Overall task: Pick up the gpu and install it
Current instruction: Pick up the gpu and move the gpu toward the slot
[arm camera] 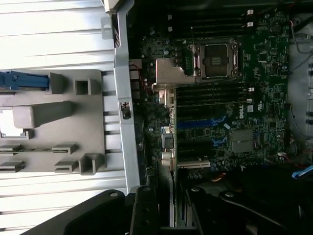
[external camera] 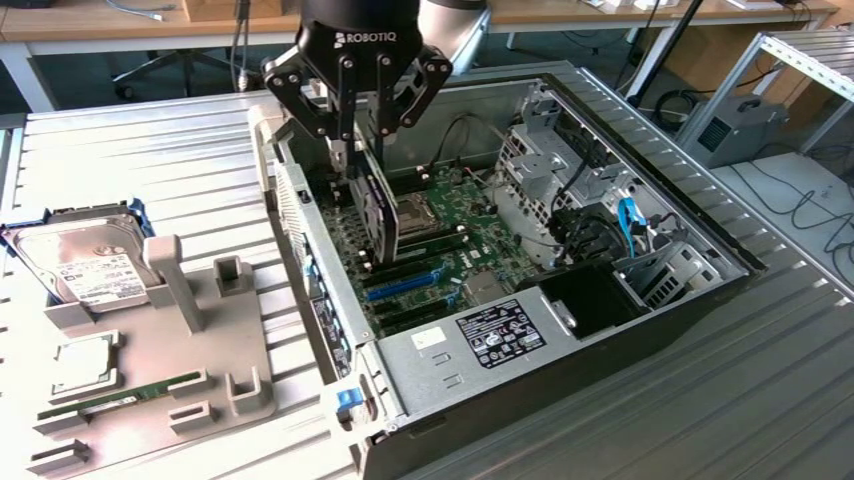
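— Looking from the near edge, what comes first?
— A grey holder [external camera: 200, 370] on the ribbed metal tabletop [external camera: 160, 140], at the exterior view's left. A narrow green RAM stick [external camera: 127, 392] lies in it, with a square processor chip [external camera: 83, 362] just behind. A hard drive [external camera: 83, 265] with a white label sits further back.
— And beside the holder?
— The open computer case [external camera: 707, 290], lying on its side. Its power supply [external camera: 494, 330] sits at the near end. Beyond that lies the green motherboard [external camera: 467, 235], with blue slots [external camera: 407, 283] and the processor socket [external camera: 416, 210].
— Where is the gpu?
— The gpu [external camera: 380, 215] stands on edge inside the case, above the motherboard, close to the wall that faces the holder. The wrist view catches it edge-on, its silver bracket [arm camera: 168, 78] towards the top of the picture.
— The jaws?
— Drawn partly together, clamping the card's upper edge from both faces. Whether its lower edge touches a slot, I cannot tell.
— And furthest back?
— Wooden desks [external camera: 134, 25] beyond the tabletop.
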You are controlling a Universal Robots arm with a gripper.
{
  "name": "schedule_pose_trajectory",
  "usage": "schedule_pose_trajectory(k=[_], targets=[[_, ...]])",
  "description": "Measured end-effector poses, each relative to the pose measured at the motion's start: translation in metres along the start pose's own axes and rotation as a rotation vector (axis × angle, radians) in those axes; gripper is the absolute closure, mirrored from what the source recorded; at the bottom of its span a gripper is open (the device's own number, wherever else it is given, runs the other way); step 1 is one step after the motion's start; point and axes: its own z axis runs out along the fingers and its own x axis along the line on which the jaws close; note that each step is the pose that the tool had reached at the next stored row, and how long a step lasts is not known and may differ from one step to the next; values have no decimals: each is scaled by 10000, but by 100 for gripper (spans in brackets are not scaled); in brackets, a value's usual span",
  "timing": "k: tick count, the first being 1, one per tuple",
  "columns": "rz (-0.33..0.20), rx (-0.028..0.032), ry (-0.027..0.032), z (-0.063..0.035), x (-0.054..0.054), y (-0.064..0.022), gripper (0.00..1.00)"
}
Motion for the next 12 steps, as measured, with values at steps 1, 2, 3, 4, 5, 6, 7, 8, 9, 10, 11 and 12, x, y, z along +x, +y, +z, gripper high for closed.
schedule_pose_trajectory(k=[1, 2, 3, 4, 5, 6, 7, 8, 9, 10, 11, 12], targets=[[0, 4, 0, 3, -8, 2, 73], [0, 7, -1, 5, -14, 4, 73], [0, 11, -1, 7, -22, 6, 73], [0, 14, -1, 9, -28, 7, 73], [0, 16, -1, 11, -34, 9, 73], [0, 20, -1, 13, -40, 10, 73], [0, 24, -1, 15, -47, 12, 73], [0, 28, -2, 17, -53, 13, 73], [0, 34, -2, 21, -67, 16, 73], [-1, 38, -3, 22, -73, 18, 73], [-1, 40, -3, 24, -79, 19, 73], [-1, 43, -3, 26, -88, 21, 73]])
